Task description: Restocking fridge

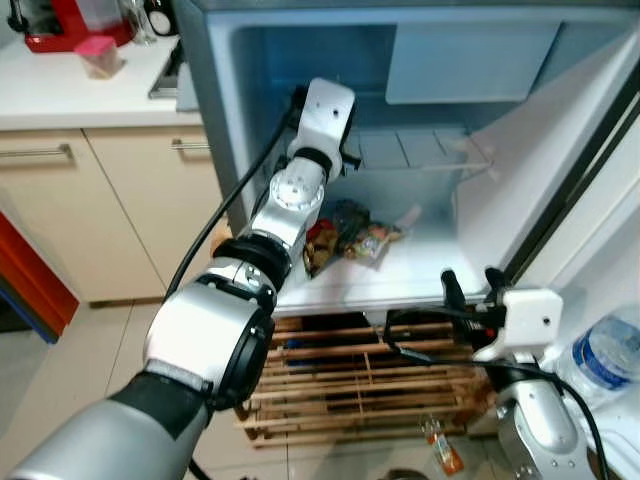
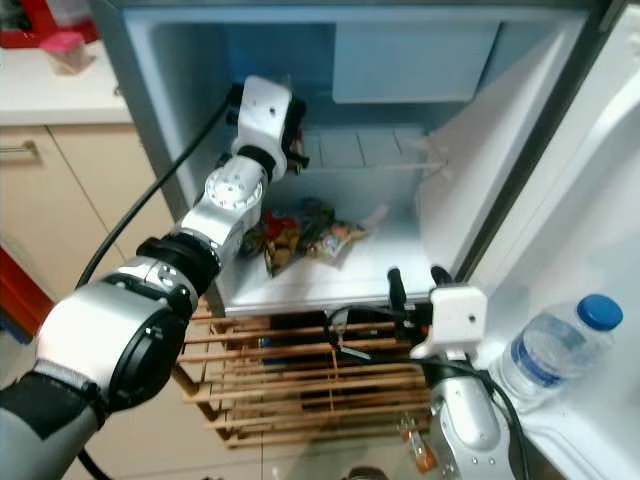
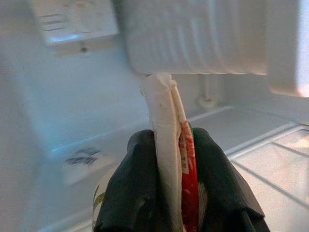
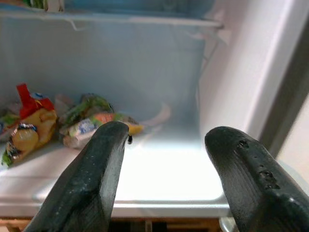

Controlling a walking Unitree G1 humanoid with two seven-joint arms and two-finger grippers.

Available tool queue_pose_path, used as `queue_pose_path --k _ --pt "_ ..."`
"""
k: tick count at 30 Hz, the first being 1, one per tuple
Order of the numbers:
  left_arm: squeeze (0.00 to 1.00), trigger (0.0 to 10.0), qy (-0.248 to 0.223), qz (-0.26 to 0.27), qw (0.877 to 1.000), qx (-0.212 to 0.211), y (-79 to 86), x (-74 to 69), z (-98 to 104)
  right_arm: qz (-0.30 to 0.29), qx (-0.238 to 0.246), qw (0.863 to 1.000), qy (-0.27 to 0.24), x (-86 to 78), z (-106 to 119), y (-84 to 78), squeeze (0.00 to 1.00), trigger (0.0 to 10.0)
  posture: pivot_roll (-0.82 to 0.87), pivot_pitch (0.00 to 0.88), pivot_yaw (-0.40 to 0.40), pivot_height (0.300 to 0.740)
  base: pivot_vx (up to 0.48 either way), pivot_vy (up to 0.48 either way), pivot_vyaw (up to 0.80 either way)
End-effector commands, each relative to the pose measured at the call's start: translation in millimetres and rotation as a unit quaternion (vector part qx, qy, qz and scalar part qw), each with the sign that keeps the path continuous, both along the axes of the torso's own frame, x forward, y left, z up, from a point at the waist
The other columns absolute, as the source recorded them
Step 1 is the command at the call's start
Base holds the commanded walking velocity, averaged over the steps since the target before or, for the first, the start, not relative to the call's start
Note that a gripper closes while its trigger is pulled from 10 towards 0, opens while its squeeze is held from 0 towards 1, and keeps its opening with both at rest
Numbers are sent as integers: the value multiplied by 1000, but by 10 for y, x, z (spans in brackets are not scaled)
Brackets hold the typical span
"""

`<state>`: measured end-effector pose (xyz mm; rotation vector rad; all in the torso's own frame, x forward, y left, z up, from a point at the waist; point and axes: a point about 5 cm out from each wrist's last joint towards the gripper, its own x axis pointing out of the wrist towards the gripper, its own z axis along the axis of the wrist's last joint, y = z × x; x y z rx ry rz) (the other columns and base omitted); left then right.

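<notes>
Inside the fridge (image 1: 240, 80), left fingers (image 3: 135, 193) pinch a packet (image 3: 166, 145).

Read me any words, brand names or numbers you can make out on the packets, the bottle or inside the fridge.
None can be read.
Packet held in the left hand: red and white print, blurred.
Snack packets on the fridge floor: print too small.
Water bottle: blue label, illegible.
Sticker on the fridge wall: blurred.

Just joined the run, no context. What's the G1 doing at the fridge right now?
It is restocking the open fridge. The left gripper is reached in over the upper wire shelf, shut on a white and red packet. Several snack packets lie on the fridge floor. The right gripper hangs open at the front edge, holding nothing.
</notes>
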<state>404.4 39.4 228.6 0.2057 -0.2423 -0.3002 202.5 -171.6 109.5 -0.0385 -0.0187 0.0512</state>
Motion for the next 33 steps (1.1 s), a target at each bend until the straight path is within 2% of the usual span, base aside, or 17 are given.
queue_pose_path --k 1,8,9,10,11,17,21,25,28,33 --pt "0 10000 0 -1 1000 11 31 29 62 -3 -6 1000 -1 -62 65 -12 0 10000 -334 0 25 740 0 0 0" --pt "0 10000 -1 3 1000 15 94 61 127 -3 -12 1000 12 -165 85 -29 0 10000 -366 13 13 740 0 0 0" --pt "90 10000 3 10 1000 13 147 81 148 -3 -15 1000 19 -216 89 -37 0 10000 -378 29 8 740 0 0 0" --pt "443 10000 5 12 1000 11 167 87 154 -4 -16 1000 21 -236 89 -41 0 10000 -379 32 8 740 0 0 0" --pt "1000 10000 7 17 1000 12 193 95 158 -5 -16 1000 24 -257 88 -44 0 10000 -382 35 6 740 0 0 0" --pt "1000 10000 5 25 1000 13 287 122 208 -6 -17 999 31 -323 90 -65 0 10000 -380 50 0 740 0 0 0" --pt "1000 10000 -13 27 999 42 357 146 320 -4 -17 999 38 -334 88 -61 0 10000 -373 52 -5 740 0 0 0" --pt "1000 10000 -40 16 997 65 335 145 447 -7 -17 999 37 -314 127 -38 0 10000 -361 50 -8 740 0 0 0" --pt "1000 10000 -34 0 999 42 320 144 475 -14 -16 999 33 -286 158 -48 0 10000 -350 47 -10 740 0 0 0" --pt "1000 10000 -44 -6 998 54 295 141 527 -13 -16 999 32 -250 167 -46 0 10000 -341 40 -10 740 0 0 0"
